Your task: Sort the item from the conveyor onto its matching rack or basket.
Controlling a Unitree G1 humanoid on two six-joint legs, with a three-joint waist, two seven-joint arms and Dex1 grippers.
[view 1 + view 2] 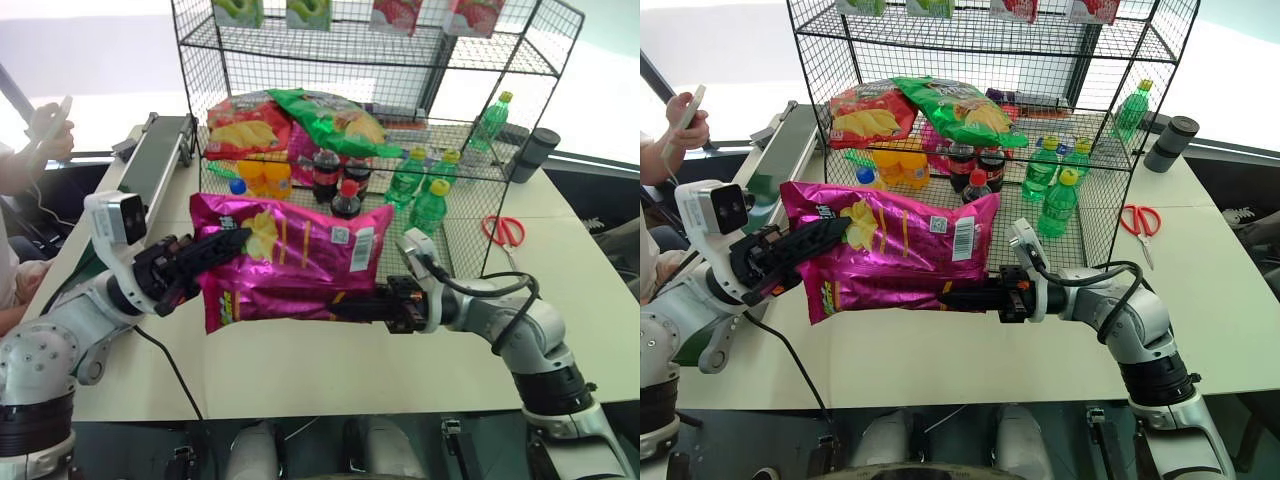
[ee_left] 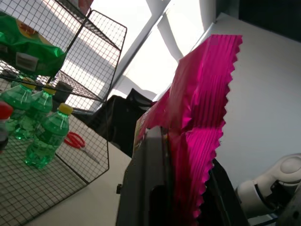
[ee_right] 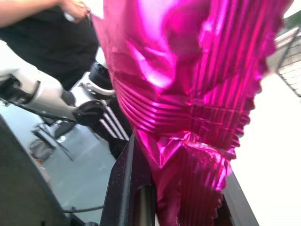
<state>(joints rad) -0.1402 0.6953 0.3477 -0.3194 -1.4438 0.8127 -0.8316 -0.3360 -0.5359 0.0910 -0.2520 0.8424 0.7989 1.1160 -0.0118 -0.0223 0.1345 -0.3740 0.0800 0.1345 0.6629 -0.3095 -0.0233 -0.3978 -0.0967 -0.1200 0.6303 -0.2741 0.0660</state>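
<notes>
**Pink chip bag held between both grippers over the table**

Head views: the pink chip bag (image 1: 290, 260) hangs flat in the air above the pale table (image 1: 330, 370), in front of the black wire rack (image 1: 400, 60), whose base lies toward twelve o'clock from it. The left gripper (image 1: 215, 250) meets the bag's edge at nine o'clock, its black fingers lying against the foil. The right gripper (image 1: 350, 303) comes in from four o'clock and pinches the bag's lower corner. On the rack's middle tier lie a red chip bag (image 1: 240, 125) and a green chip bag (image 1: 325, 120); below them stand cola bottles (image 1: 335, 180) and green bottles (image 1: 420, 190). The conveyor (image 1: 160, 160) runs along the table's edge at about ten o'clock from the bag, clear of it. Red scissors (image 1: 505, 230) lie on the table at three o'clock, beyond the rack's side. A person's hand (image 1: 50, 135) holds a phone at the far nine o'clock edge.

Left wrist view: the bag's crimped, saw-toothed seam (image 2: 202, 141) stands between this gripper's dark fingers (image 2: 146, 188), which sit narrowly about the foil; whether they press it I cannot tell.

Right wrist view: the jaws are closed tight on the crumpled seam of the bag (image 3: 188, 117), the foil bunched between the fingers (image 3: 129, 183).
</notes>
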